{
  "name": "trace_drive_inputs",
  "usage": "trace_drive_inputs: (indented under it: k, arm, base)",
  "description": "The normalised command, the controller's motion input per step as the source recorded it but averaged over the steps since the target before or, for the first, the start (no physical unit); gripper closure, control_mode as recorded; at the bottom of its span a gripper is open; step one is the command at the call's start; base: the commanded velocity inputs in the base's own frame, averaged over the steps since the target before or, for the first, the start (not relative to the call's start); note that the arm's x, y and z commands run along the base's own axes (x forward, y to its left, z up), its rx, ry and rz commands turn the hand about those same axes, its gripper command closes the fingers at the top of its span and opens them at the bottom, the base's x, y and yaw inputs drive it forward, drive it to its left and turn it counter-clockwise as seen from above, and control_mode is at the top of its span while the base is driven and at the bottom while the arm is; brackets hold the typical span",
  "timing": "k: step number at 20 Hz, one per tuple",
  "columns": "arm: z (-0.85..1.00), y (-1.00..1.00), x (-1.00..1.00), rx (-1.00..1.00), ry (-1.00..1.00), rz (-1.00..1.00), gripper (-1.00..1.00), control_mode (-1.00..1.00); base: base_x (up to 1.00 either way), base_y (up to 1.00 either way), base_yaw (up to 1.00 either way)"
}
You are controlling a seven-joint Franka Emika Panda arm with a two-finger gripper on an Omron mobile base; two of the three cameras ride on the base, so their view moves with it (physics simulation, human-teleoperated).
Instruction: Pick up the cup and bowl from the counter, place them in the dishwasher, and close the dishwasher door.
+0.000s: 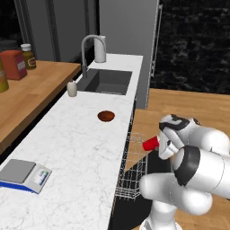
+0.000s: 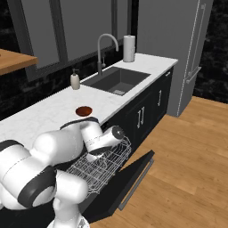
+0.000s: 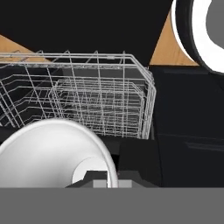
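One of the two dishes is in transit: the end effector [image 1: 157, 144] is clamped on the red cup [image 1: 151, 143], holding it tipped on its side above the pulled-out white wire rack [image 1: 131, 173] of the open dishwasher [image 2: 116, 185], whose rack looks bare of dishes as far as the hand view shows. Farther back, the dark reddish-brown bowl [image 1: 106, 116] sits on the white marble worktop [image 1: 72, 148] before the sink [image 1: 108, 81], so I judge setting down the cup, fetching the bowl and shutting the lowered dishwasher door [image 2: 133, 178] all remain.
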Motion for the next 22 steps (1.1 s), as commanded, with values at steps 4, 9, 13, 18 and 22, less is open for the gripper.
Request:
trace_drive_inputs:
  k: [4,9,13,18,22]
  arm:
    - [-0.12,0.03,0.14,0.07,0.01,0.00,1.00,-1.00]
    - [-0.11,0.00,0.05,0.13,0.00,0.00,1.00,-1.00]
    - [-0.13,0.00,0.09,0.11,0.00,0.00,1.00,-1.00]
    - [-0.21,0.04,0.07,0.04,0.00,0.00,1.00,-1.00]
    - [-0.19,0.09,0.09,0.01,0.00,0.00,1.00,-1.00]
  base:
    - [0.00,0.00,0.00]
    - [0.00,0.00,0.00]
    - [0.00,0.00,0.00]
    - [0.00,0.00,0.00]
    - [0.00,0.00,0.00]
